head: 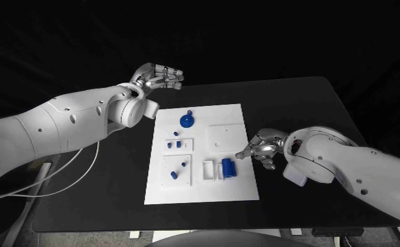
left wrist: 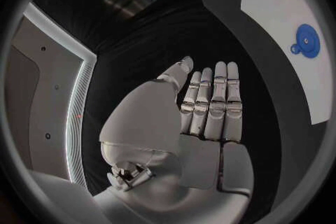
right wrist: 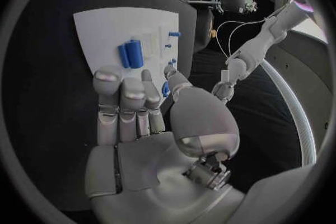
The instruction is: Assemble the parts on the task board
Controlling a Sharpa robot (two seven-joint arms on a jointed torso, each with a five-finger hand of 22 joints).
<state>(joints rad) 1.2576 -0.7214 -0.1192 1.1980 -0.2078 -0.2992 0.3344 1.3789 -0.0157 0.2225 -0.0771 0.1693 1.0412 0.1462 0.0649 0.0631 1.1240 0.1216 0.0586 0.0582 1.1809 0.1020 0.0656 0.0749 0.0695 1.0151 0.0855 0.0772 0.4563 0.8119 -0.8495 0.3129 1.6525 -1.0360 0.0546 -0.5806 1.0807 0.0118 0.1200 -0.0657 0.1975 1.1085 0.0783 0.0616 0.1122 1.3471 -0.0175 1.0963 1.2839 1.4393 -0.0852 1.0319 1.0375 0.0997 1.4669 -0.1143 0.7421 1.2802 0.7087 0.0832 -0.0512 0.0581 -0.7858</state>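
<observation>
The silver left hand (head: 158, 77) hangs empty over the black table (head: 300, 96), fingers (left wrist: 220, 101) straight and together. The silver right hand (head: 260, 150) sits beside the white flat task board (head: 218, 192), near two blue tube-shaped parts (head: 228, 168). Its fingers (right wrist: 129, 98) look loosely curled and seem empty.

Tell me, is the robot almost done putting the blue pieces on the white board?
Not yet, it seems. Some small blue parts already stand on the task board, but the blue cylinder and round blue disc lie loose. The left hand and right hand hold nothing.
</observation>
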